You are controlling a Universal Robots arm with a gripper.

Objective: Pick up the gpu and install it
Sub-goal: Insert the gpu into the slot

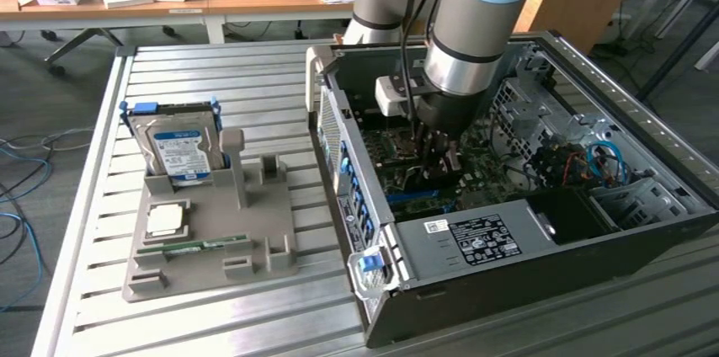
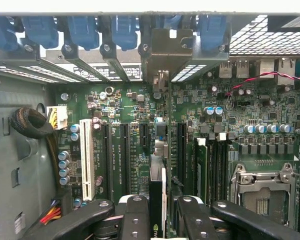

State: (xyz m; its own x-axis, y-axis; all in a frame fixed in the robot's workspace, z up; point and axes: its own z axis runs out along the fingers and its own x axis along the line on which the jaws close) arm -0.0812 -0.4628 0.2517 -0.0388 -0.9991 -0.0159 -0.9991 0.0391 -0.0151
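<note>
Jaws clamp the gpu (image 2: pixel 156 205) edge-on between them, over the motherboard (image 2: pixel 120 110).

Heads up on what you can't really make out here. In the exterior view the robot arm (image 1: pixel 477 29) runs off the top of the frame, and its wrist blocks part of the motherboard (image 1: pixel 410 182) at center, inside the PC case (image 1: pixel 629 121). In the wrist view the gpu (image 2: pixel 157 192) sits edge-on, pinched by the gripper (image 2: pixel 160 204), so its face is hidden and its near end is cut off by the picture's edge. The hard drive (image 1: pixel 178 151), on the exterior view's left, has its lower end sunk in the gray holder (image 1: pixel 214 247). Print on the power supply label (image 1: pixel 483 237) is too small to read.
</note>
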